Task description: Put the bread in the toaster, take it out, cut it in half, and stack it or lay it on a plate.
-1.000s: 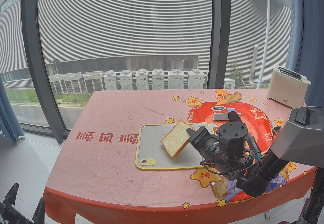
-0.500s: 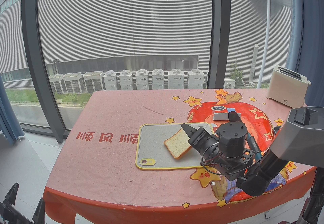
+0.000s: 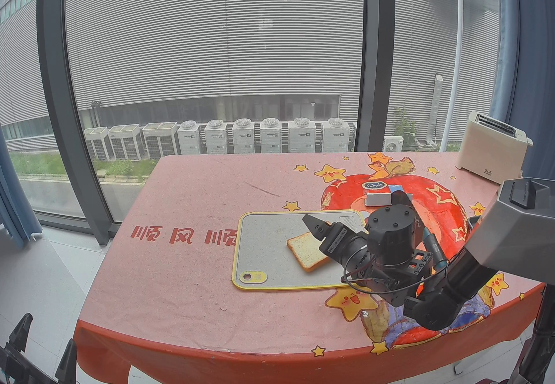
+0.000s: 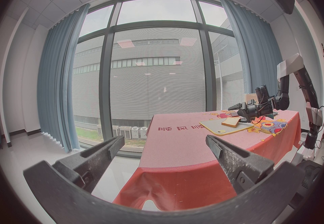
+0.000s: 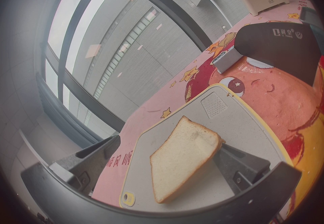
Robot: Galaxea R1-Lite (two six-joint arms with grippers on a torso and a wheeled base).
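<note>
The bread slice (image 3: 308,250) lies on the grey cutting board (image 3: 260,252), in the part of the board toward 3 o'clock, with its pale face up. The right gripper (image 5: 168,143) reaches it from about 4 o'clock. Its jaws stand open, one on each side of the slice. In the right wrist view one corner of the bread touches one finger (image 5: 243,164), and the other finger is apart from it. It is not possible to tell whether the slice lies fully flat or leans a little on that finger. The toaster (image 3: 492,147) stands well apart, at about 2 o'clock from the board, near the far corner of the surface (image 3: 191,287). The left gripper (image 4: 162,142) hangs beside the surface, far from the board, with its jaws open and empty.

The slice is probably very light, soft and easy to crush, and its crumb can tear. The best hold seems to be on two opposite crust edges, which are firmer, with a gentle closing. For the toaster slot it should be held near one edge, so that the rest can enter upright.
</note>
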